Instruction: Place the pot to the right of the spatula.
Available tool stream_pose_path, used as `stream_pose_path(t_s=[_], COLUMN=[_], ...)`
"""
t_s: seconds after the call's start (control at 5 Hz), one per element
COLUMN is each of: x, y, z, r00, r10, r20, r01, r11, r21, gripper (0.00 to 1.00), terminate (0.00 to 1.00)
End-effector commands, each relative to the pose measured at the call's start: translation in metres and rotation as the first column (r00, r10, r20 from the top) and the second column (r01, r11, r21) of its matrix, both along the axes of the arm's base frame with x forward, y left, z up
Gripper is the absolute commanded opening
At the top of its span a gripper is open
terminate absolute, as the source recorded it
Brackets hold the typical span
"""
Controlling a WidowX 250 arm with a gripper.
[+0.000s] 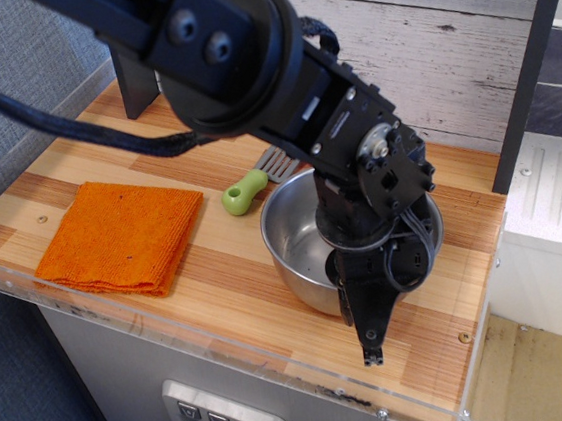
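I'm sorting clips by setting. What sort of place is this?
Probably a mock kitchen counter: a wooden countertop against a plank wall, with a pot, a spatula and an orange cloth.

Single view only, set high and in front of the worktop (271, 302), off its front-right corner. Looks down at a steep slant toward the back edge and the pale plank wall (464, 40) behind it. Close in: fills most of the frame with the worktop, front edge running low across the picture, right edge cut near the right side. Takes in the folded orange cloth (123, 237) near the left edge. Crowded at top and centre by the black arm (236, 64), very near the lens. No second view, so no shared part.
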State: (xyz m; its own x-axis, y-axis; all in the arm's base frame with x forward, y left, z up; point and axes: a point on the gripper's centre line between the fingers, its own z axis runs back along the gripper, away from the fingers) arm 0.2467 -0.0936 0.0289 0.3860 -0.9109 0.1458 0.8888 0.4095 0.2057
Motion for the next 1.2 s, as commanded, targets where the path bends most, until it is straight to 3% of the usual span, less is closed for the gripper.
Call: stream_pose_path(t_s=[0.0,0.6,1.0], x=[-0.001,0.002,0.006], y=[0.006,0.013,0.021], z=[0.012,0.029,0.091], r00=[0.999,0.999,0.995], r10=[0.024,0.025,0.008], r20=[0.021,0.043,0.095], r01=[-0.024,-0.025,-0.005], r11=[1.000,1.000,0.999], r21=[-0.012,-0.019,-0.032], gripper=[1.00,1.00,1.00], terminate=[0.00,0.00,0.00])
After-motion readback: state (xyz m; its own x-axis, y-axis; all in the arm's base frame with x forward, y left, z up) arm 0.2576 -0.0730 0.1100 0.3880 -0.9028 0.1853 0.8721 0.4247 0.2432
